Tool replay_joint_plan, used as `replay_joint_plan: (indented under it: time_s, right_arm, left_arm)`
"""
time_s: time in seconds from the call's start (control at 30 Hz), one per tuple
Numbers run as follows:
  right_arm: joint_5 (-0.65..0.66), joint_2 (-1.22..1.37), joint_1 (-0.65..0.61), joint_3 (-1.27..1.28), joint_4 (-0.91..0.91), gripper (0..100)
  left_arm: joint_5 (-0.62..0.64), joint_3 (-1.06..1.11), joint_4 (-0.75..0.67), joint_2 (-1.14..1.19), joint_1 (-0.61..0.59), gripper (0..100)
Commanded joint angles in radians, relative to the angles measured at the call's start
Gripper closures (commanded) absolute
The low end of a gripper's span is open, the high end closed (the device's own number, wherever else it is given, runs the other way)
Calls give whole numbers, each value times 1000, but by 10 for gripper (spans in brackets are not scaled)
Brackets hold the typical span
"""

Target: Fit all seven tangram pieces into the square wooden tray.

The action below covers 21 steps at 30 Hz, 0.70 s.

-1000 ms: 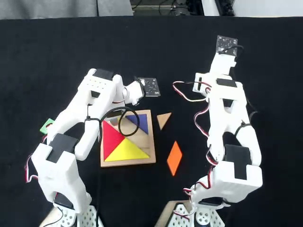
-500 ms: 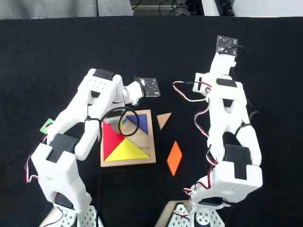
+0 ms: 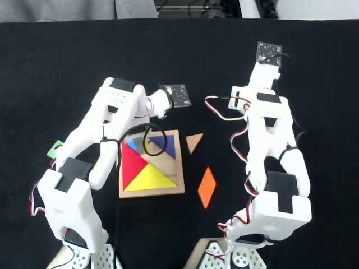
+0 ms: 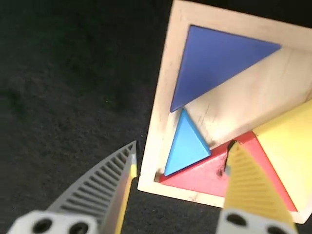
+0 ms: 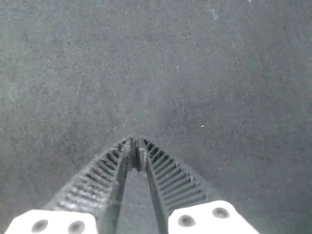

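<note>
Left gripper (image 4: 181, 144) has opened, fingers apart, over tray (image 3: 151, 193) corner | small blue triangle (image 4: 187, 146) seated there | right gripper (image 5: 132, 146) closed, away | next, likely: grasp orange piece (image 3: 206, 186) beside tray

The tray (image 3: 151, 193) holds a large triangle (image 3: 132, 165) at its left, a second large triangle (image 3: 149, 178) in front, a small triangle (image 4: 187, 146) in the far-left corner, a medium triangle (image 3: 164, 144) behind. Right of it lie a loose triangle (image 3: 194, 141) and, nearer, a parallelogram (image 3: 207, 186); a stray piece (image 3: 54, 149) lies far left.
</note>
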Motion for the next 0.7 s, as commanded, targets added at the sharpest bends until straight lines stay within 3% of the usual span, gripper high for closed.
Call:
replay_joint_plan:
  time_s: [0.0,0.23,0.67]
  right_arm:
    - [-3,-7,9,-58,-17,987]
    - [-3,-7,9,-58,-17,987]
    - [-2,-5,8,-58,-17,987]
  left_arm:
    - [14,-41,-12,-6,-15,712]
    - [69,41,-158,-6,-18,712]
    - [8,53,-161,-6,-70,712]
